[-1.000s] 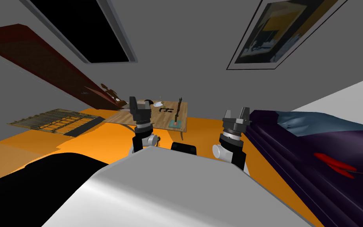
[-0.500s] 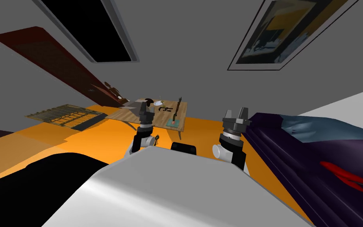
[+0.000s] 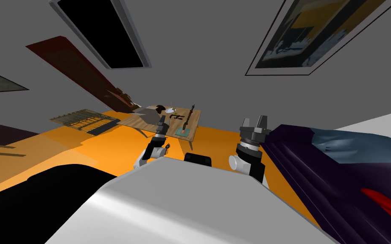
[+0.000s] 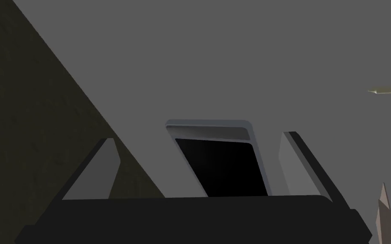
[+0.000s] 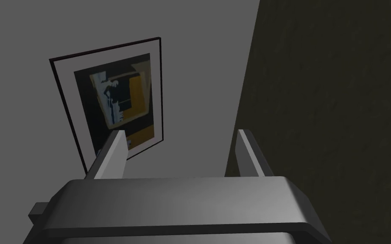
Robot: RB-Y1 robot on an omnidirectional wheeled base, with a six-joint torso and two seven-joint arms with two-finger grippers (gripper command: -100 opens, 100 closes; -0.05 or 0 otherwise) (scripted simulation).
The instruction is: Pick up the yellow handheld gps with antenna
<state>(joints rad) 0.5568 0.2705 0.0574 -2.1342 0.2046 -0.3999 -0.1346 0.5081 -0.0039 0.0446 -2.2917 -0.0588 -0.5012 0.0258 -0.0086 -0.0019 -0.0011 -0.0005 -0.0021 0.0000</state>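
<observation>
A low wooden table stands ahead on the orange floor, bearing several small things: a dark round object, a white plate, a long dark stick and a teal pad with something red on it. I cannot make out a yellow gps among them. My left gripper reaches out in front of the table's near edge, with its fingers open and nothing between them. My right gripper is held up near my chest, open and empty, as the right wrist view's fingers show.
A dark purple bed with a blue-grey pillow and a red item runs along the right. A slatted rack lies on the orange floor to the left of the table. A dark red-brown panel leans behind it.
My head view has swung, shifting the room rightward. My left arm has stretched forward toward the table, so its gripper looks smaller and farther. The right arm has stayed put.
</observation>
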